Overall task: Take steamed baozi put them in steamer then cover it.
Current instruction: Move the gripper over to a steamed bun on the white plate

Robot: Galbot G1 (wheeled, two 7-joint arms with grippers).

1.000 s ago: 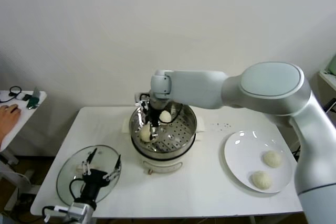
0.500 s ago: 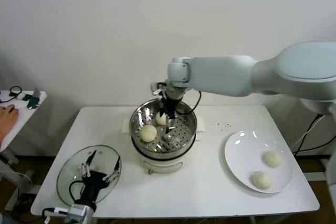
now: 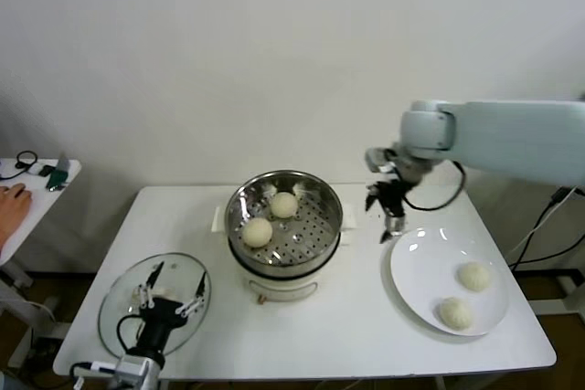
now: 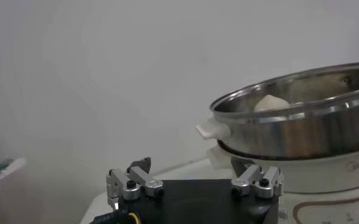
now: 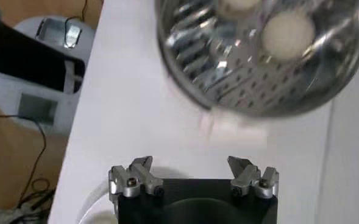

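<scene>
Two baozi lie in the steel steamer at the table's middle; they also show in the right wrist view. Two more baozi lie on the white plate at the right. My right gripper is open and empty, hanging over the table between the steamer and the plate's far-left rim. The glass cover lies flat at the front left. My left gripper is open and empty over the cover. The steamer shows at the right of the left wrist view.
The white table ends just in front of the cover and plate. A small side table with a person's hand on it stands at the far left. A white wall is behind.
My right gripper has left the steamer and swung right, to beside the plate. The second baozi now lies in the steamer. The left arm has not moved.
</scene>
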